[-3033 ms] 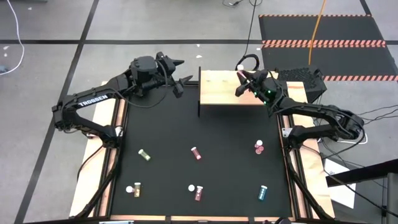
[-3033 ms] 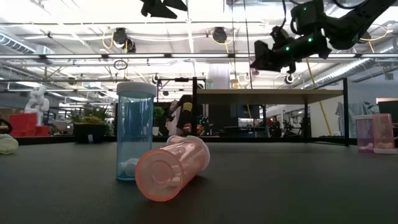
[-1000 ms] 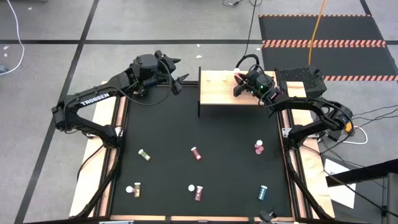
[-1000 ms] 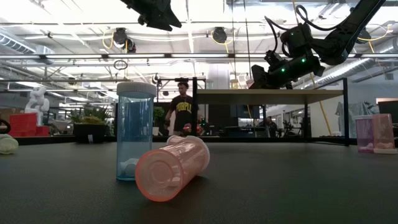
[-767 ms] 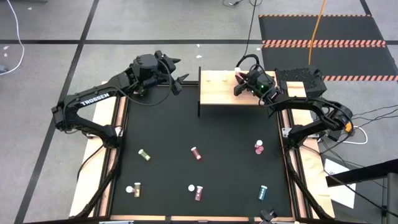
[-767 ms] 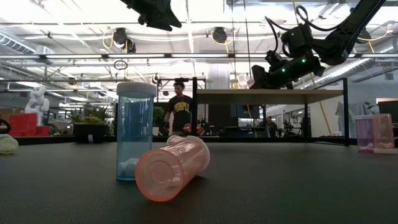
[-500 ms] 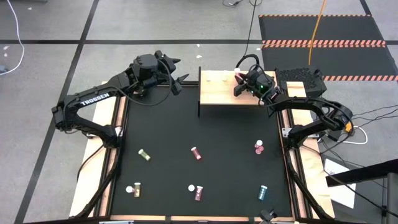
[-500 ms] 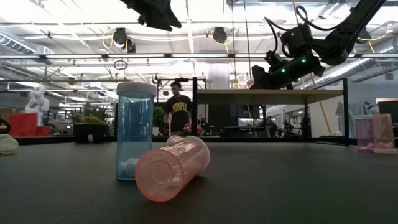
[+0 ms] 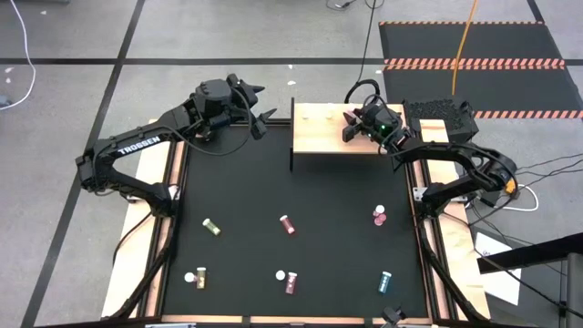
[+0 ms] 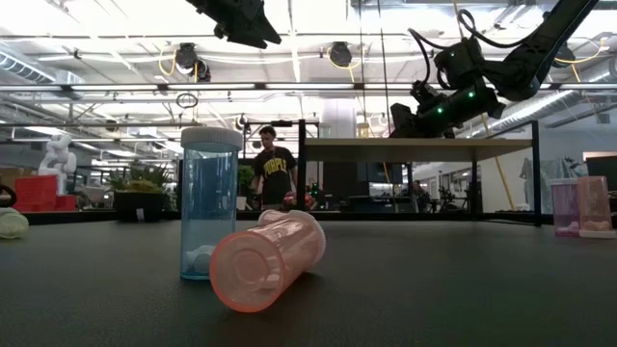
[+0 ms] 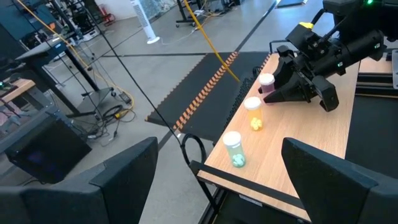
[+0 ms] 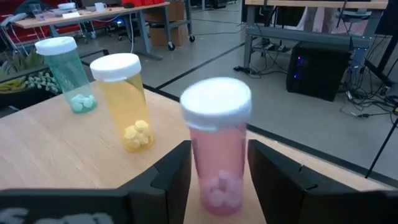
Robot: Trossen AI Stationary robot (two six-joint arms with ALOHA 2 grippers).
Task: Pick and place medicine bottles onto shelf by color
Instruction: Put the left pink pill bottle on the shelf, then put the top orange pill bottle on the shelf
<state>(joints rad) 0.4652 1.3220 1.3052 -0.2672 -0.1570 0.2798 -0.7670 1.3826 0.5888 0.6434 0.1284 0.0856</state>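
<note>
The pale wood shelf (image 9: pixel 319 137) stands at the table's far edge. On its far side three bottles stand upright in a row: teal (image 12: pixel 65 74), yellow (image 12: pixel 127 102) and pink (image 12: pixel 217 155). My right gripper (image 12: pixel 217 149) is open and level over the shelf. Its fingers stand close on either side of the pink bottle (image 11: pixel 266 83), with thin gaps showing. My left gripper (image 9: pixel 260 109) hangs open, high off the shelf's left end, with nothing between its fingers.
Several bottles lie or stand on the black table: yellow (image 9: pixel 211 227), dark red (image 9: pixel 288 224), pink (image 9: pixel 380 215), yellow (image 9: pixel 197 275), dark red (image 9: pixel 291 281) and teal (image 9: pixel 386 281). A person (image 10: pixel 266 169) walks in the room beyond the table.
</note>
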